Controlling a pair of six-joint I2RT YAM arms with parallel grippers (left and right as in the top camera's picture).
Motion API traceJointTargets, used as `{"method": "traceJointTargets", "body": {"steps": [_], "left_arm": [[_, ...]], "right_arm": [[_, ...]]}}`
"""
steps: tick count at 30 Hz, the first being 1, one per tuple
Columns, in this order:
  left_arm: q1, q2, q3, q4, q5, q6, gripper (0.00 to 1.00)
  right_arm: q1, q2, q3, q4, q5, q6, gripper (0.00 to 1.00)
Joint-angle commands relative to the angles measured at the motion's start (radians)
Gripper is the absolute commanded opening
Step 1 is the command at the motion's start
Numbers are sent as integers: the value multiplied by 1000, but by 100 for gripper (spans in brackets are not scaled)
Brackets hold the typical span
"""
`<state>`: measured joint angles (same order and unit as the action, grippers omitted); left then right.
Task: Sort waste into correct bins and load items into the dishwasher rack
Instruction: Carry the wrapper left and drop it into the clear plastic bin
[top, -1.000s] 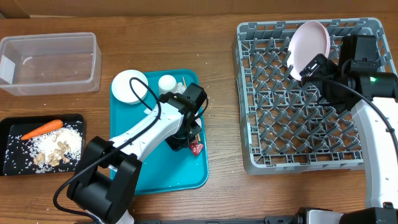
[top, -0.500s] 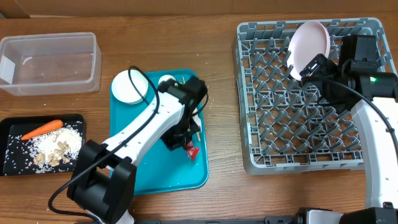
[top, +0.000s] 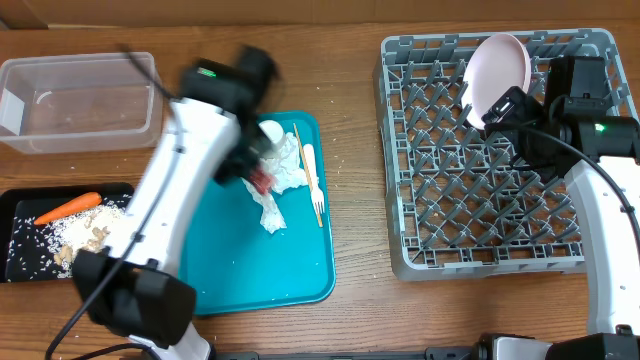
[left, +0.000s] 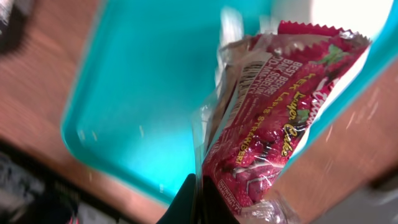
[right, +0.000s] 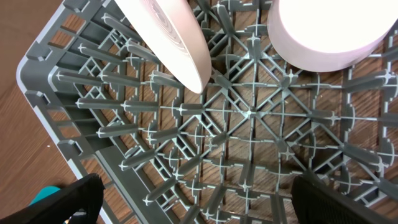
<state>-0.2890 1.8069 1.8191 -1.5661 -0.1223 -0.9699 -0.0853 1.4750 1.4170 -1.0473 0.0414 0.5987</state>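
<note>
Overhead, the dishwasher rack (top: 450, 200) at the counter's right edge is unchanged. The pink plate (top: 497, 70) stands near its back edge, and the right gripper (top: 492, 112) hangs there with fingers spread wide and empty. The left arm has swung up over the teal tray (top: 230, 270) toward the back-left corner, uncovering the napkin (top: 280, 190) and fork (top: 314, 185). The left gripper (top: 255, 172) pinches the red wrapper (left: 273, 118), now lifted over the tray and probably bound for the clear tub (top: 90, 100).
</note>
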Motion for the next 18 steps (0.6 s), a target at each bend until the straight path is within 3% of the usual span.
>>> {"method": "traceJointTargets", "body": {"steps": [1, 7, 13, 18], "left_arm": [[160, -2, 80, 45, -107, 58, 4], [429, 5, 64, 282, -27, 7, 4], [586, 32, 59, 446, -13, -71, 4], [663, 87, 59, 563, -8, -70, 4]], "right_arm": [[-3, 1, -2, 3, 10, 4, 100], [-3, 1, -2, 3, 10, 4, 100], [-3, 1, -2, 3, 10, 4, 100], [-3, 1, -2, 3, 10, 4, 100]]}}
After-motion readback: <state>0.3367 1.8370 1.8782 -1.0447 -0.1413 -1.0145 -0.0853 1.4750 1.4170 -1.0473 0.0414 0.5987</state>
